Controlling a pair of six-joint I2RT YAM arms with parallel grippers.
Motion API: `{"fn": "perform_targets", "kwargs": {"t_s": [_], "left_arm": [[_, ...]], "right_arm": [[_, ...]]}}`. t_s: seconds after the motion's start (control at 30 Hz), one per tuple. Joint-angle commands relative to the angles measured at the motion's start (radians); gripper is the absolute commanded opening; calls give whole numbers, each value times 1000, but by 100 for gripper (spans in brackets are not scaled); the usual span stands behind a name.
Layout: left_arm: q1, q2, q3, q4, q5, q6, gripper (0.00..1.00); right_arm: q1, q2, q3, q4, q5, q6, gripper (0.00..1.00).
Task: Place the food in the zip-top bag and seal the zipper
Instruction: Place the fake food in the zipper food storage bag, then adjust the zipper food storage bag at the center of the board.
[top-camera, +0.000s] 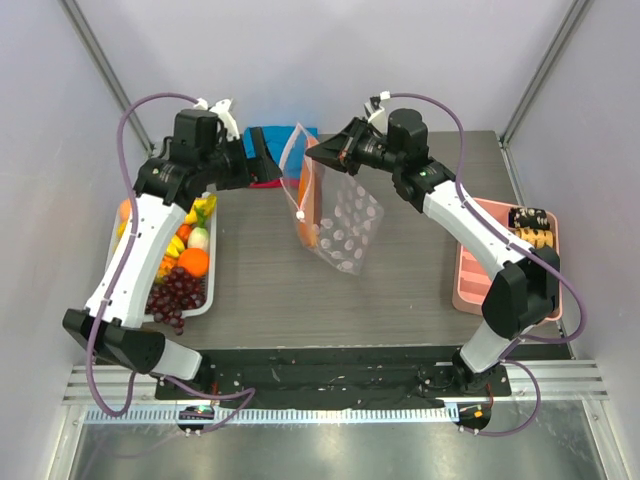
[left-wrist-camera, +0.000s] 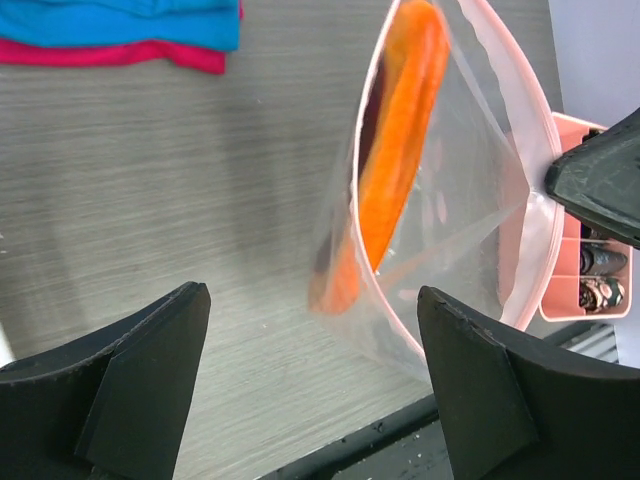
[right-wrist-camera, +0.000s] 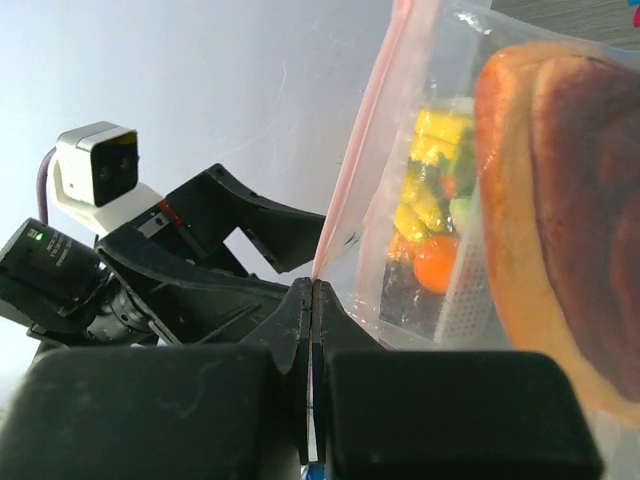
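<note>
The zip-top bag (top-camera: 345, 225) hangs upright over the table, its mouth held open. My right gripper (top-camera: 320, 154) is shut on its pink zipper strip (right-wrist-camera: 365, 130), with the jaws (right-wrist-camera: 312, 292) pressed together on the edge. A toy bread slice with an orange crust lies inside the bag, also seen in the left wrist view (left-wrist-camera: 395, 160). My left gripper (top-camera: 262, 158) is open and empty just left of the bag's mouth (left-wrist-camera: 310, 370). The round orange (top-camera: 193, 261), grape bunch (top-camera: 175, 292) and yellow pieces (top-camera: 176, 245) lie in the white tray (top-camera: 208, 303) at left.
A folded blue-and-red cloth (top-camera: 270, 140) lies at the back behind the left gripper. A pink compartment tray (top-camera: 470, 290) with dark brown pieces (top-camera: 530, 225) stands at the right edge. White walls and metal posts enclose the table.
</note>
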Motion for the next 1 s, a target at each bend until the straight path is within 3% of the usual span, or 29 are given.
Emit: {"fn": "perform_targets", "kwargs": {"t_s": [0.0, 0.13, 0.23, 0.27, 0.37, 0.63, 0.97], "left_arm": [[-26, 29, 32, 34, 68, -15, 87], [-26, 80, 48, 7, 100, -41, 74], [-27, 80, 15, 14, 149, -60, 56], [-29, 80, 16, 13, 194, -54, 29], [-30, 86, 106, -1, 279, -49, 0], [-32, 44, 174, 44, 452, -64, 0], [-30, -22, 38, -13, 301, 12, 0]], "right_arm": [[-1, -59, 26, 48, -21, -17, 1], [1, -62, 24, 62, -23, -21, 1], [-1, -64, 25, 69, -26, -29, 1], [-1, -62, 26, 69, -29, -36, 1], [-1, -70, 24, 28, -32, -85, 1], [-4, -78, 139, -130, -83, -247, 1], [-4, -110, 173, -268, -58, -421, 1]]}}
